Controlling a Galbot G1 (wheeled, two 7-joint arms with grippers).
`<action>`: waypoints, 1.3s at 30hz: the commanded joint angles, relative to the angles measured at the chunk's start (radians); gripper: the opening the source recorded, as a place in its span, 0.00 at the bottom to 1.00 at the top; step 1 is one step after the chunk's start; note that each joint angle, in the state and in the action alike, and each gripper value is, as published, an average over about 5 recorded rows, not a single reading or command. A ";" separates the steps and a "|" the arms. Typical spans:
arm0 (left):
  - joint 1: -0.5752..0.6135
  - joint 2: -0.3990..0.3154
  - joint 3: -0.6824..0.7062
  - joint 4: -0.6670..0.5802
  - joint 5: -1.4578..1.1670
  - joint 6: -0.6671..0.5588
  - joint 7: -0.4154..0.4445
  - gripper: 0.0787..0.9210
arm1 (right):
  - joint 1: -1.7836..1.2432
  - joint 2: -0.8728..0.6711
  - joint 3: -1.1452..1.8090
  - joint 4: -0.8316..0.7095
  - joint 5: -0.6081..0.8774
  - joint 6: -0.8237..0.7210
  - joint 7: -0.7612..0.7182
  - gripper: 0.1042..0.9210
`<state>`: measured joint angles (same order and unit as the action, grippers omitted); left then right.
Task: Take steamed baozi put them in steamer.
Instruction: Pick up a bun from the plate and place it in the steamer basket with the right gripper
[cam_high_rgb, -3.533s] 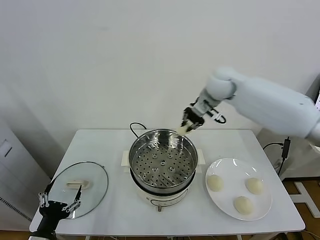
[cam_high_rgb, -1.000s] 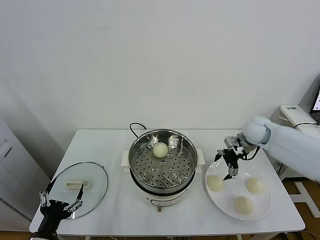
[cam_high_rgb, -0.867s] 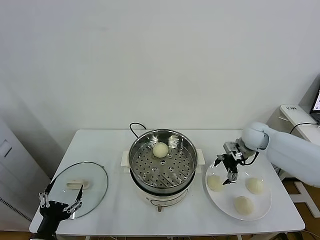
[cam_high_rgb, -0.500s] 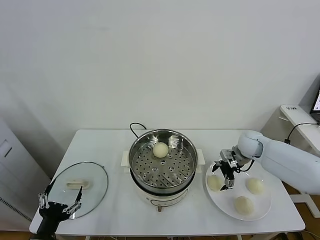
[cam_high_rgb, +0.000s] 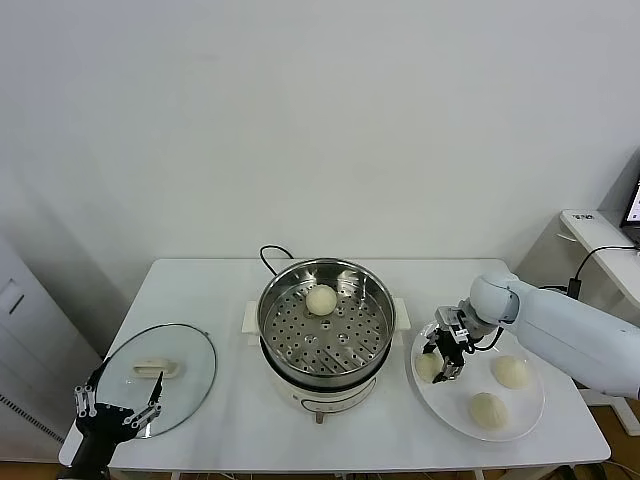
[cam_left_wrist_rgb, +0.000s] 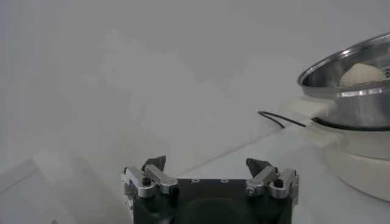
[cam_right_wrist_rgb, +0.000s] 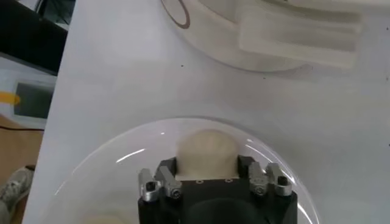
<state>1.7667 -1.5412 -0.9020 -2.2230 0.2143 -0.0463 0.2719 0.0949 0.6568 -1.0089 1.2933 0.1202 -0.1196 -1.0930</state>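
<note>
The steel steamer (cam_high_rgb: 266, 318) stands mid-table on its cream base, with one steamed baozi (cam_high_rgb: 320, 299) on the perforated tray toward the back. Three more pale baozi lie on the white plate (cam_high_rgb: 455, 398) at the right. My right gripper (cam_high_rgb: 437, 365) is down on the plate's left side, its fingers pressed against both sides of the nearest baozi (cam_high_rgb: 424, 368), which still rests on the plate. In the right wrist view that bun (cam_right_wrist_rgb: 206, 149) fills the gap in the right gripper (cam_right_wrist_rgb: 207, 165). My left gripper (cam_high_rgb: 118, 408) waits open at the table's front left corner.
A round glass lid (cam_high_rgb: 175, 365) with a white handle lies flat at the front left, just beyond the left gripper. The other two buns (cam_high_rgb: 511, 372) (cam_high_rgb: 487, 409) sit on the plate's right and front. A black cord (cam_high_rgb: 268, 255) runs behind the steamer.
The right gripper came down onto the plate's left side and its fingers drew in around the nearest baozi. The left arm stayed put.
</note>
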 joint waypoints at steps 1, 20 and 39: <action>0.000 -0.003 0.002 -0.002 0.000 -0.002 0.000 0.88 | 0.286 -0.063 -0.147 0.037 0.133 0.009 -0.042 0.37; -0.004 -0.013 0.003 -0.015 -0.007 0.000 -0.003 0.88 | 0.686 0.273 -0.359 0.164 0.653 -0.206 0.050 0.29; -0.007 -0.013 0.005 -0.014 -0.015 0.003 -0.003 0.88 | 0.376 0.519 -0.332 0.106 0.622 -0.351 0.317 0.38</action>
<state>1.7612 -1.5561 -0.8985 -2.2417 0.1996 -0.0440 0.2684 0.5500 1.0800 -1.3349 1.4136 0.7169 -0.4149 -0.8824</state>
